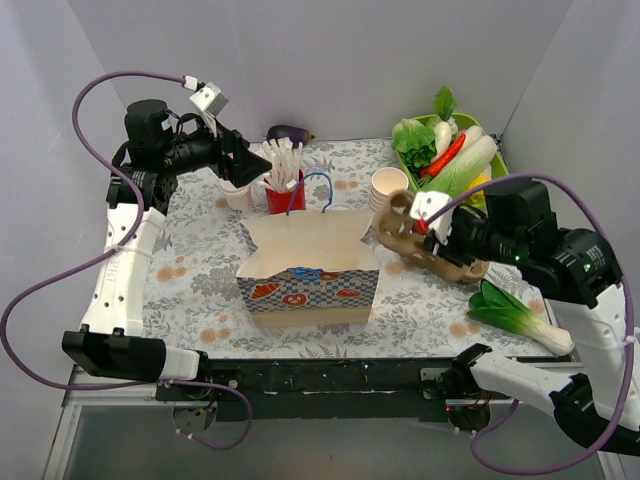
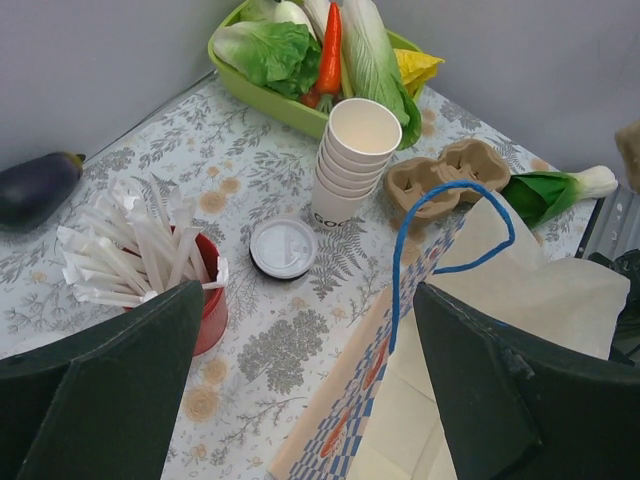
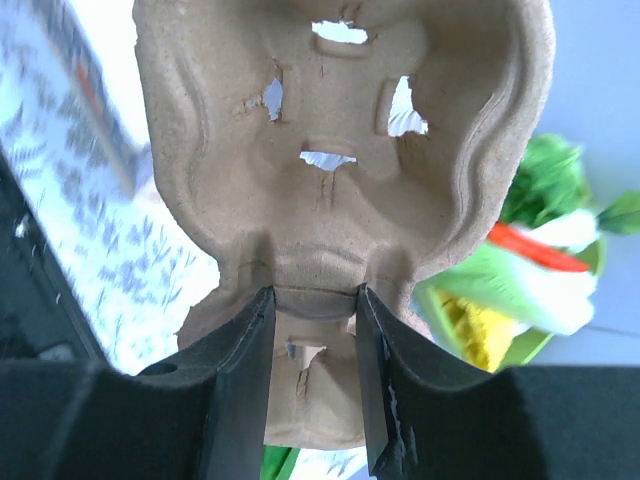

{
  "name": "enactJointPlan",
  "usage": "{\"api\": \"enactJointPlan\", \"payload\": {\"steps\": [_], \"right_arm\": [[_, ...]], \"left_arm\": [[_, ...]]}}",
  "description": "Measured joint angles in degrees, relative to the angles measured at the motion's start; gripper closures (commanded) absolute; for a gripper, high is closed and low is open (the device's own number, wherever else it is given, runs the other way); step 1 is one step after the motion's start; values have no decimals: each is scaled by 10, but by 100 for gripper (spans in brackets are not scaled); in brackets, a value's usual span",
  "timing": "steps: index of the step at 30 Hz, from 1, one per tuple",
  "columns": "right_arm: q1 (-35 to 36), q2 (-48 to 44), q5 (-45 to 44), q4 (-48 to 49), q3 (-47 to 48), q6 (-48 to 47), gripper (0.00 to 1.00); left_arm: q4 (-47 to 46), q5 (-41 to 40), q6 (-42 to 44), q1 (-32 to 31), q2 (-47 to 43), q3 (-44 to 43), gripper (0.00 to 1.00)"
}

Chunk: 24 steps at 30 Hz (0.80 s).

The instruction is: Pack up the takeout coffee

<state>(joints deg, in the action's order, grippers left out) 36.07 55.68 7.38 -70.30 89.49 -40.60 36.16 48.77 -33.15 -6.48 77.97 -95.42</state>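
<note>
A round white plastic lid (image 2: 284,248) lies flat on the floral tablecloth (image 2: 270,350) in the middle of the left wrist view. It sits between the red cup of white wrapped sticks (image 2: 205,310) and the stack of lidless cream paper cups (image 2: 350,165), and is not yet in the open brown paper bag with blue handles (image 1: 310,265) at the centre of the overhead view. The right gripper (image 3: 310,375) is clenched on the middle ridge of the brown moulded-pulp cup carrier (image 3: 340,150), probably so the coffee can ride in it. The left gripper (image 2: 305,300) hangs released, jaws wide, pointing nearly level. Its arm reaches toward the upper left of the overhead view, and the right arm comes in from the right edge.
</note>
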Motion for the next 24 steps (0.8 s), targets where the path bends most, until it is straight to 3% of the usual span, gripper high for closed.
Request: {"api": "enactJointPlan", "payload": {"steps": [4, 9, 14, 24], "right_arm": [[-1, 94, 32, 25, 154, 23, 99], [0, 233, 138, 105, 319, 59, 99], [3, 297, 247, 202, 313, 106, 99], [72, 289, 376, 357, 209, 149, 99]], "left_arm": [[-7, -21, -5, 0, 5, 11, 13], [0, -60, -11, 0, 5, 38, 11], [22, -83, -13, 1, 0, 40, 7], [77, -92, -10, 2, -62, 119, 3]]}}
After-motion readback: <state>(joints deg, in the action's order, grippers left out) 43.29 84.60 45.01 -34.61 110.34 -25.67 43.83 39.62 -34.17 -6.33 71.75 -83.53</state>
